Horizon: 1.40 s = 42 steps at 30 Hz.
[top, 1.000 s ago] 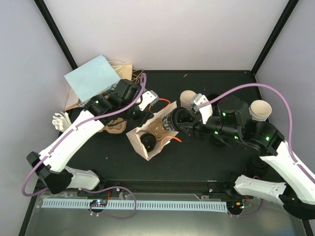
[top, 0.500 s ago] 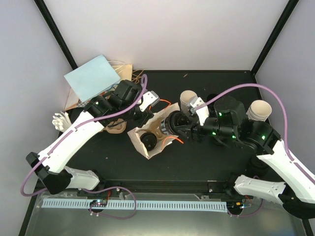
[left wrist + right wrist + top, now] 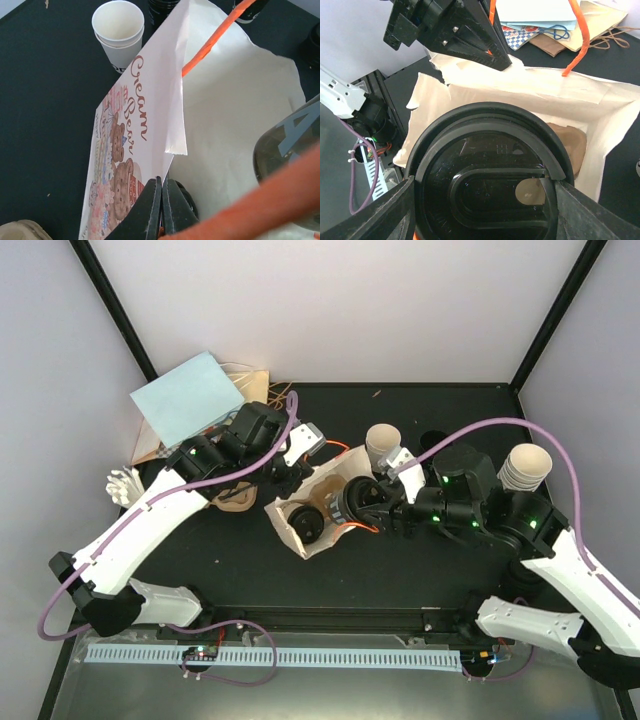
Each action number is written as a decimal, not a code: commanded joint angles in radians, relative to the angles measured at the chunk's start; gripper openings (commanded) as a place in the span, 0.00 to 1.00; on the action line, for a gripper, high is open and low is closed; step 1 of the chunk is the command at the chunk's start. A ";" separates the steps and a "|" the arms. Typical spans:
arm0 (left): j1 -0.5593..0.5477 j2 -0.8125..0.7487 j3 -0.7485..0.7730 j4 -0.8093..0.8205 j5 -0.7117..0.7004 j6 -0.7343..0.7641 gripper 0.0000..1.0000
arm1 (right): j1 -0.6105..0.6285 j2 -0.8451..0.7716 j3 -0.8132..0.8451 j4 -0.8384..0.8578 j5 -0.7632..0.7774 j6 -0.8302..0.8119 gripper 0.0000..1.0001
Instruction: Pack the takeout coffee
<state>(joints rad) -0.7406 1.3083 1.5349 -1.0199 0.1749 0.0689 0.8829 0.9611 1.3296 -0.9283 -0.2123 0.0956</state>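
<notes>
Coffee cup (image 3: 487, 200) sat clamped in my right pincer (image 3: 370, 508), tipped toward the mouth of the bag (image 3: 145, 125), not yet inside. My left pincer (image 3: 161, 197) pinched the bag's edge tight, propping it open for entry.

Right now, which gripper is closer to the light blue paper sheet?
Left. The left gripper pinches the printed cream paper bag's rim nearer the sheet; the right gripper holds a black-lidded cup at the bag's mouth.

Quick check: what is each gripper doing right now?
The left gripper is closed, pinching the rim of the paper bag.
The right gripper is holding a lidded coffee cup at the bag's mouth.
</notes>
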 commanded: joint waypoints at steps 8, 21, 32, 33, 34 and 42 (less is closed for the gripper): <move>-0.019 -0.021 0.027 0.037 -0.061 0.030 0.02 | -0.001 -0.046 -0.059 0.003 -0.010 0.033 0.63; -0.031 -0.021 -0.054 0.129 -0.059 0.107 0.02 | 0.008 -0.133 -0.225 0.046 -0.030 0.101 0.62; -0.095 -0.051 -0.124 0.192 -0.048 0.098 0.02 | 0.171 -0.151 -0.263 0.112 0.099 0.138 0.59; -0.102 -0.060 -0.138 0.196 -0.050 0.099 0.01 | 0.199 -0.148 -0.267 0.111 0.125 0.142 0.59; -0.107 -0.068 -0.154 0.201 -0.051 0.098 0.01 | 0.228 -0.146 -0.273 0.107 0.153 0.145 0.58; -0.149 -0.131 -0.229 0.235 -0.057 0.088 0.02 | 0.384 -0.114 -0.268 0.077 0.371 0.163 0.58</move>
<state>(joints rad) -0.8730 1.2053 1.3197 -0.8207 0.1291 0.1490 1.2270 0.8349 1.0492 -0.8467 0.0105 0.2451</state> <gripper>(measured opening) 0.019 0.686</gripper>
